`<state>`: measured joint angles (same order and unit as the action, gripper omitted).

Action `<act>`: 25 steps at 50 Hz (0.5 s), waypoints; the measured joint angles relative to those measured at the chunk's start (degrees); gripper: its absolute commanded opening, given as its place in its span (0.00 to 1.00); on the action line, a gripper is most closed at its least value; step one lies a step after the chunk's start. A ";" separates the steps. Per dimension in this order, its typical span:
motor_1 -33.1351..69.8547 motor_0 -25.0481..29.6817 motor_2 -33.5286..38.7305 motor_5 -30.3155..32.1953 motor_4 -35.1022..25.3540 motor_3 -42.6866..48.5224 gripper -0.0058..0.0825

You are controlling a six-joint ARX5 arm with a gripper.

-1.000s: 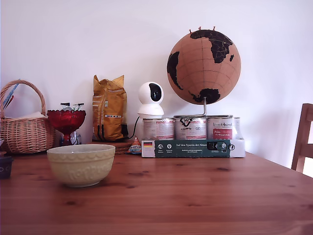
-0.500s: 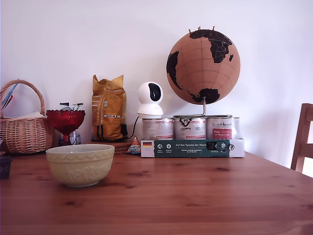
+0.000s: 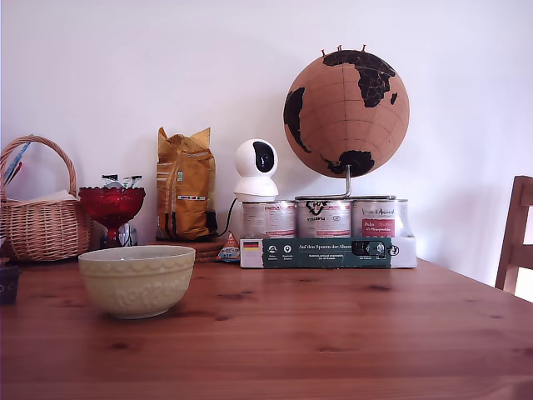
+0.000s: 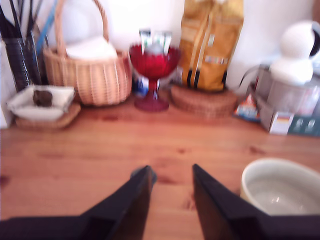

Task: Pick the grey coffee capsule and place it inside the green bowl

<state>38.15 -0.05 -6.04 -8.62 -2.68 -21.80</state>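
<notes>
The end effector (image 4: pixel 170 172) hangs low over the bench (image 3: pixel 333 333) with its two dark fingers (image 4: pixel 136 192) parted and nothing between them. The grey coffee capsule (image 3: pixel 7 282) sits at the bench's edge on the exterior view's left, half cut off by the frame; in the wrist view only a dark sliver (image 4: pixel 142 173) peeps out behind one finger, which I take to be the same capsule, though the blur forbids certainty. It looks light, rigid and smooth-walled (likely to skid or tip if nudged), so a hold across its sides, below the rim, seems wisest. The green bowl (image 3: pixel 137 280) stands near the capsule, clear of it and empty as far as the wrist view (image 4: pixel 281 192) shows. The arm itself is out of sight in the exterior view.
</notes>
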 measured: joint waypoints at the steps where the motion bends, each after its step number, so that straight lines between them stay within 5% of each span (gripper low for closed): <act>1: 1.14 0.00 0.00 0.22 0.02 -0.22 0.62; 25: 27.21 0.00 0.02 4.11 -0.26 -22.80 0.62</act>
<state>65.36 -0.05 -6.02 -4.51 -2.94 -44.60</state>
